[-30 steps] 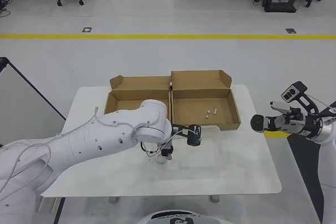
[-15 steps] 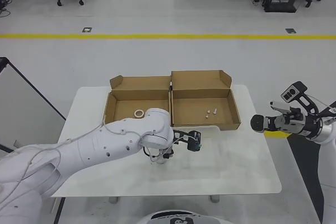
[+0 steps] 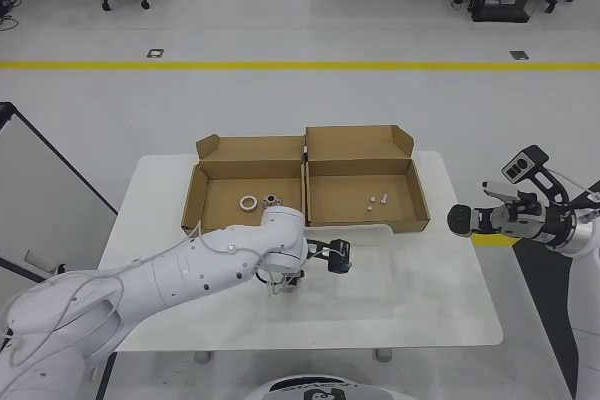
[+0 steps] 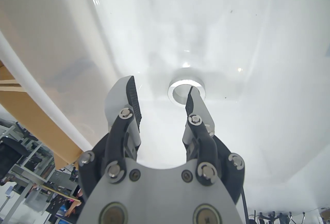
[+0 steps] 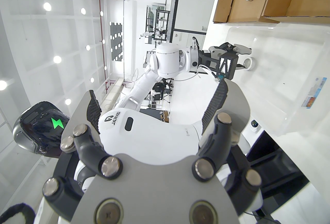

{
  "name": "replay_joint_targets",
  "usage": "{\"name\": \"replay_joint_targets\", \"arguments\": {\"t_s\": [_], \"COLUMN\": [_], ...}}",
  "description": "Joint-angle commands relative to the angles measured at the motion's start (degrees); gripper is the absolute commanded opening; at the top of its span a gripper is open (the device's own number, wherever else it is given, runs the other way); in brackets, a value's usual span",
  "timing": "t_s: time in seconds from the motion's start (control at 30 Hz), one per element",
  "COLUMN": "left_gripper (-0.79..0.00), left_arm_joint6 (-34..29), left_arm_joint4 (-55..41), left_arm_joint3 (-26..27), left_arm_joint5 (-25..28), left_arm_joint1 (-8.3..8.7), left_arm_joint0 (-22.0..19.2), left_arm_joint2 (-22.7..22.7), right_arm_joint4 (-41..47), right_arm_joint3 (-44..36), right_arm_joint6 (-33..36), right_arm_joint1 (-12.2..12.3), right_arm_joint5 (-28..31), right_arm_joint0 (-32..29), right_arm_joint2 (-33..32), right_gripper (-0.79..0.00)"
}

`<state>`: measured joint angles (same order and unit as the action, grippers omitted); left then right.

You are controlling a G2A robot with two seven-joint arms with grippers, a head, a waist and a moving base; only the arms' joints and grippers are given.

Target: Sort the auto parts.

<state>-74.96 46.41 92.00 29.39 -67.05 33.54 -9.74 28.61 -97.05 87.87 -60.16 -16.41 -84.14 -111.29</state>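
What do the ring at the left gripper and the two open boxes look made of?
The small silvery ring looks like metal, smooth and polished: it throws bright glints. The two open brown boxes look like matte cardboard, with folded flaps.

White table [image 3: 435, 300], yellow floor line [image 3: 380, 65], dark-framed partition [image 3: 30, 180] beside table

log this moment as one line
left gripper: open at silver metal ring in clear plastic bin | right gripper: open, empty | ring: not gripped
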Motion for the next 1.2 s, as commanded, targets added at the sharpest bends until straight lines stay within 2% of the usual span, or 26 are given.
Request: {"name": "replay_joint_targets", "arguments": {"t_s": [0.0, 0.3, 0.83, 1.0, 1.1, 1.17], "left_gripper": [-0.385, -0.413, -0.425, -0.409, -0.234, 0.000], "left_arm_joint6": [0.07, 0.23, 0.22, 0.28, 0.52, 0.26], "left_arm_joint4": [0.69, 2.37, 2.31, -1.43, -4.14, -5.32], "left_arm_joint3": [-0.59, -2.15, -2.20, -0.57, 0.76, 1.18], "left_arm_joint5": [0.07, 0.23, 0.22, 0.28, 0.51, 0.25], "left_arm_joint1": [-0.16, -0.77, -0.79, -0.10, 0.31, 0.56], "left_arm_joint0": [0.33, 0.79, 0.70, -0.25, -0.86, -1.36], "left_arm_joint2": [0.00, 0.00, 0.00, 0.00, 0.00, 0.00], "right_arm_joint4": [0.00, 0.00, 0.00, 0.00, 0.00, 0.00], "right_arm_joint3": [0.00, 0.00, 0.00, 0.00, 0.00, 0.00], "right_arm_joint6": [0.00, 0.00, 0.00, 0.00, 0.00, 0.00], "right_arm_joint1": [0.00, 0.00, 0.00, 0.00, 0.00, 0.00], "right_arm_joint5": [0.00, 0.00, 0.00, 0.00, 0.00, 0.00], "right_arm_joint0": [0.00, 0.00, 0.00, 0.00, 0.00, 0.00], "right_arm_joint2": [0.00, 0.00, 0.00, 0.00, 0.00, 0.00], "right_gripper": [0.000, 0.000, 0.000, 0.000, 0.000, 0.000]}}
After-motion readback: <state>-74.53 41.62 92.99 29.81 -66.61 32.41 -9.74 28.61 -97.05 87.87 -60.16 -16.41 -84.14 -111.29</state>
